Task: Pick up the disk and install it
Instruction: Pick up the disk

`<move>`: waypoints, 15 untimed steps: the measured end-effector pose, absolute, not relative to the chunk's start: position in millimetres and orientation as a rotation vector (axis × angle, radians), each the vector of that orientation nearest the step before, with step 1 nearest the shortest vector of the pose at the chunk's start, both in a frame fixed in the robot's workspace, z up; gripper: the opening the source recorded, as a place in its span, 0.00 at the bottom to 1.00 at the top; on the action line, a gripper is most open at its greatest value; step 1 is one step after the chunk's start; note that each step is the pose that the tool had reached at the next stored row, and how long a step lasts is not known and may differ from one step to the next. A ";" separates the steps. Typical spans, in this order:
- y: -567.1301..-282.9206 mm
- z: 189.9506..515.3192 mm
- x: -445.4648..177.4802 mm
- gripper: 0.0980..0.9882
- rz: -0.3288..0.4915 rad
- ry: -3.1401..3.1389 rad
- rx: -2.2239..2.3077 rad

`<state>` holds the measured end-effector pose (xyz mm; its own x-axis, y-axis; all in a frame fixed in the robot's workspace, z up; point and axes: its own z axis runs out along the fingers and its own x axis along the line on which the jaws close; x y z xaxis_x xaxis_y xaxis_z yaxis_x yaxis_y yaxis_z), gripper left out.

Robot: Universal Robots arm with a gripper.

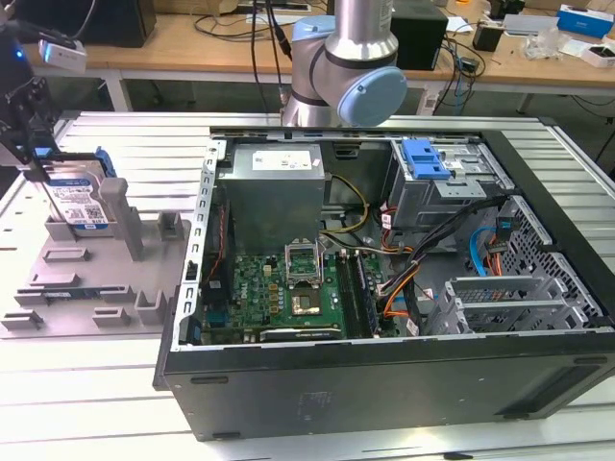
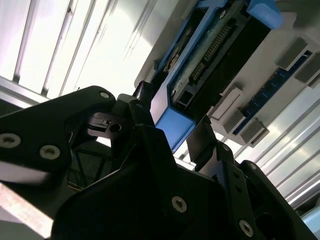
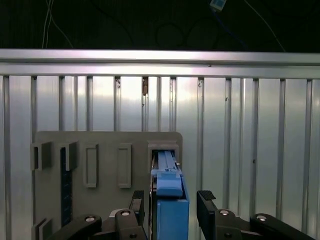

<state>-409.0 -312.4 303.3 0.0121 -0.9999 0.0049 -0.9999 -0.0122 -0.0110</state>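
Exterior view: the gripper (image 1: pixel 36 158) hovered at the upper left of the frame, right over the disk (image 1: pixel 82 202), which stood on edge in the grey holder (image 1: pixel 96 279), left of the open computer case (image 1: pixel 384 375). First wrist view: fingers (image 3: pixel 206 199) were spread, straddling the disk's blue bracket, a gap showing. Second wrist view: same straddle, nothing clamped.

1. Gripper (image 1: pixel 36 158), exterior view: body cut off by the picture's left edge.
2. Disk (image 1: pixel 79 200), exterior view: lower edge hidden in the slot of the grey holder (image 1: pixel 125 279); label print too small to tell.
3. Disk (image 2: pixel 215 47), second wrist view: far end cut off by the picture's edge, near end visible between the gripper's fingers.
4. Robot arm (image 1: pixel 346 67), exterior view: upper links cut off by the top edge.
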 end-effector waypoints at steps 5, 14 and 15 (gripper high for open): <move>-312.6 300.8 -408.9 0.50 -0.015 2.205 -2.232; -312.7 299.5 -408.2 0.50 -0.012 2.205 -2.232; -312.7 299.4 -408.2 0.50 -0.012 2.205 -2.232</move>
<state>-408.2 -312.7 299.4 0.0121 -0.9999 0.0022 -0.9999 -0.0122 -0.0087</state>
